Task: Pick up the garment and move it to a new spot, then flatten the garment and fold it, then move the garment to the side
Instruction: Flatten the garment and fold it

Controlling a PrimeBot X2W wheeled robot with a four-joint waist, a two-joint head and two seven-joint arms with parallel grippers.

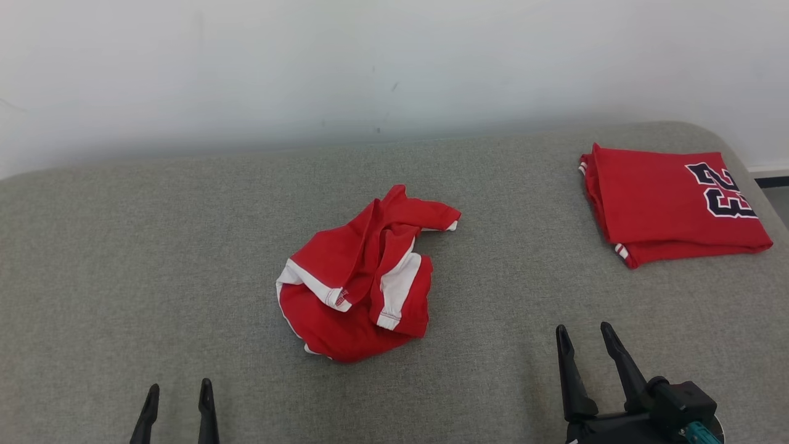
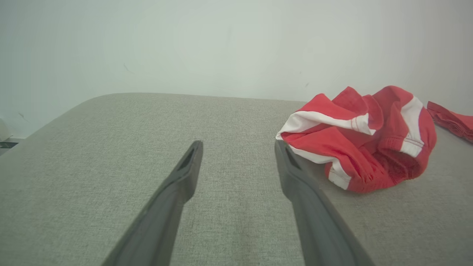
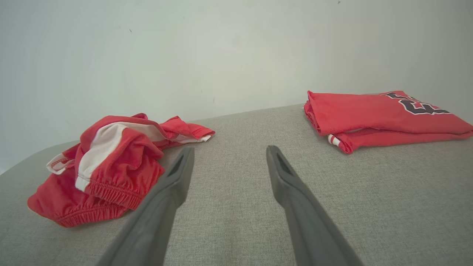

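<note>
Loosely crumpled red garment (image 1: 360,277), white side stripes, elastic waistband

Before me, the red garment (image 1: 360,277) with broad white stripes lies crumpled in a loose heap at the centre of my head view, one end trailing toward the upper right.

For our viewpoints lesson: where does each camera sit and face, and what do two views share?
Head view: on the head, looking down at the grey cushion; left gripper, right gripper open below.
Left wrist view: on that wrist, along its fingers; crumpled red-and-white shorts right.
Right wrist view: along its fingers; shorts left, folded red jersey right.
Both wrist views share the shorts.
</note>
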